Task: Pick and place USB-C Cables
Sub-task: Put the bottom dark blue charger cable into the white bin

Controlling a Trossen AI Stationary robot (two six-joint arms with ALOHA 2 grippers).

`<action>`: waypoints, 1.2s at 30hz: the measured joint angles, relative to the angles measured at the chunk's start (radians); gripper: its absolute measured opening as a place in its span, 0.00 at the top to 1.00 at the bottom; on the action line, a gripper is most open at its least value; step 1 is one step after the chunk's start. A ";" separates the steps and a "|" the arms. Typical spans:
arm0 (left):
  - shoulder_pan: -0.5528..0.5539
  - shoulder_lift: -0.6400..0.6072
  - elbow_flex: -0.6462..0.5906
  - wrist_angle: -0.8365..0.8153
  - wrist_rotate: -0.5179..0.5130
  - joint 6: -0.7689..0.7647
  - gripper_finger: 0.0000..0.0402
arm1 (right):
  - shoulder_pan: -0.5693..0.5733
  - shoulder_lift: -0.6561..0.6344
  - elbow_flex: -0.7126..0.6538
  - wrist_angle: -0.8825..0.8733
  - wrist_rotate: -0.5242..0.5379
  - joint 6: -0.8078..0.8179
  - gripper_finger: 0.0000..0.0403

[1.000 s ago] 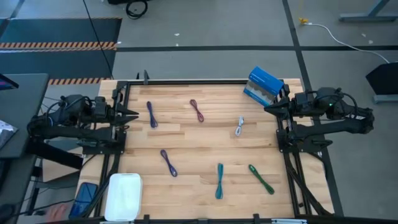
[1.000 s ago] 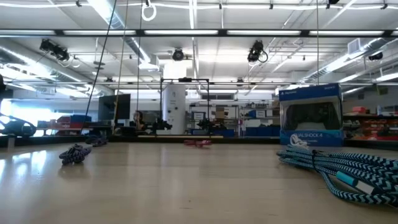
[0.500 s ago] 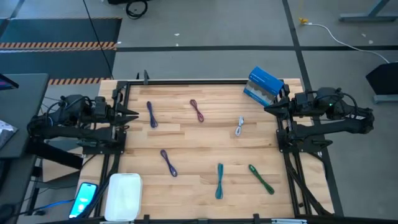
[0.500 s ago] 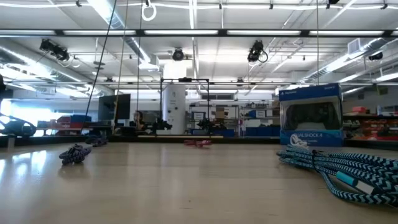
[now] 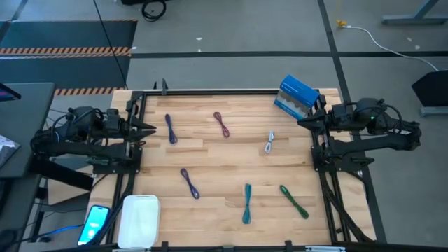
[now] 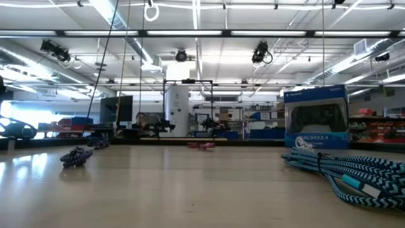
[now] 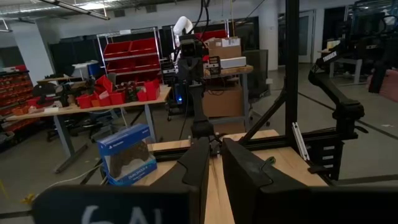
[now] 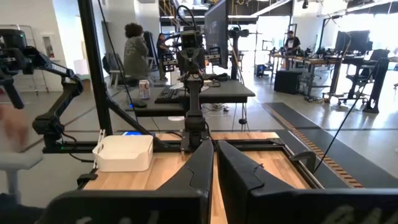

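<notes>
6 cables were scattered on the wooden table (image 5: 210, 161): nearest, teal (image 5: 247, 203), green (image 5: 294, 201) and purple (image 5: 190, 182); farther, white (image 5: 269, 142), maroon (image 5: 222, 124) and another purple (image 5: 171, 129). The left gripper (image 5: 150, 129) and right gripper (image 5: 302, 123) were parked at opposite edges, jaws holding nothing.

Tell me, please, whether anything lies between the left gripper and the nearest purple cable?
Nothing visible does. The left gripper waits slightly open at the table's left edge, and only bare wood separates it from the purple cable beside it.
</notes>
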 joint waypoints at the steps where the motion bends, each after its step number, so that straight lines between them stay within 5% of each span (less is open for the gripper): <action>1: 0.000 0.000 0.000 0.000 0.000 0.000 0.87 | 0.000 0.000 0.000 0.022 0.000 -0.012 0.93; 13: 0.000 0.000 0.000 0.000 0.000 0.000 0.87 | 0.000 0.000 0.000 0.227 0.000 0.013 0.93; 29: 0.000 0.021 -0.018 0.063 -0.001 -0.032 0.87 | 0.000 0.048 -0.063 0.252 0.015 0.015 0.93; 36: 0.000 0.138 -0.069 0.065 -0.165 -0.051 0.87 | 0.000 0.176 -0.127 0.239 0.145 0.032 0.93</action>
